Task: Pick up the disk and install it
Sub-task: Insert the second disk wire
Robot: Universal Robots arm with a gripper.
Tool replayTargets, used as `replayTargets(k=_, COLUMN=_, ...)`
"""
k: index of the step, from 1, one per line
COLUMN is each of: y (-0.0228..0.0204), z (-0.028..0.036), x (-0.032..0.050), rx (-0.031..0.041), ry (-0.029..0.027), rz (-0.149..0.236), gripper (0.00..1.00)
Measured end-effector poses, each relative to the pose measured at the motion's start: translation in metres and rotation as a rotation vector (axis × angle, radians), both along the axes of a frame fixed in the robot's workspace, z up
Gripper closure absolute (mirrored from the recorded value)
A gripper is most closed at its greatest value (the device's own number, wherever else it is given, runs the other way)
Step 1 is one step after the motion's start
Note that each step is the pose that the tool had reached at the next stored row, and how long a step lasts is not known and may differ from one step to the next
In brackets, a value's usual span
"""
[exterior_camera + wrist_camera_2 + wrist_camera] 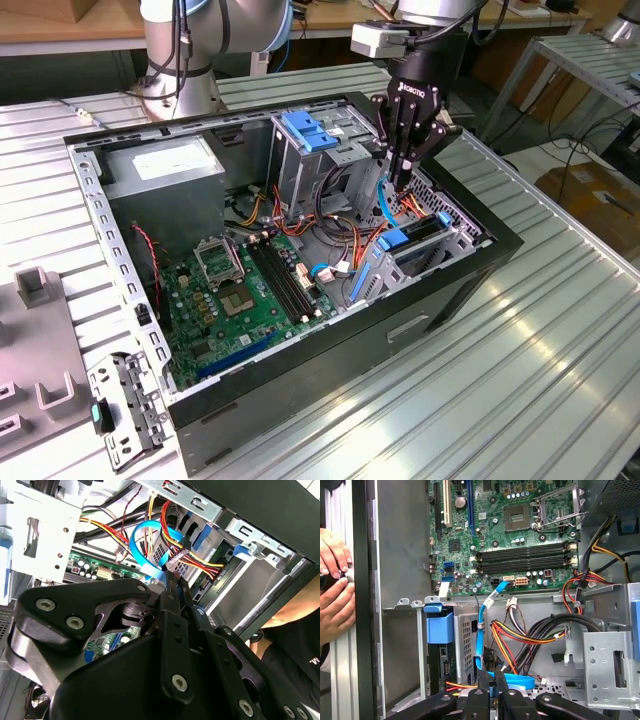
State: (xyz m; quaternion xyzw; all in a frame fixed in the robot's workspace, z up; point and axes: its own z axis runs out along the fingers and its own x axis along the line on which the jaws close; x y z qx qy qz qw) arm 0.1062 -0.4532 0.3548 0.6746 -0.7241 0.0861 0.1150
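The disk [418,236] sits on edge in the drive bay at the front corner of the open computer case [430,300], toward the exterior view's right, with its blue carrier frame [393,240] facing the motherboard. In the first wrist view the carrier's blue tab [440,627] caps the bay slot. My gripper [400,182] reaches down into the case just behind that bay, jaws pinched together on a blue data cable [481,630] that loops up from the motherboard. The closed fingertips [485,687] and the cable's end [156,580] meet above a bundle of red, yellow and orange wires.
A grey drive cage [315,165] with a blue latch [305,130] stands beside the gripper. The motherboard [235,290] covers part of the case floor. A grey power supply box [165,170] sits at the back. A person's hands [335,580] rest at the case's outer wall.
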Motion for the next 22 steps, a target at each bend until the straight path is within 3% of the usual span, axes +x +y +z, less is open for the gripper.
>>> replayTargets(k=5, y=0.0000, z=0.0000, x=-0.0008, rx=0.0000, ry=0.0000, rz=0.000, gripper=0.84)
replayTargets(k=11, y=-0.0004, z=0.0000, x=-0.0086, rx=0.0000, ry=0.0000, rz=0.000, gripper=0.84)
replayTargets(k=22, y=-0.0025, z=0.0000, x=-0.0105, rx=0.0000, ry=0.0000, rz=0.000, gripper=0.84)
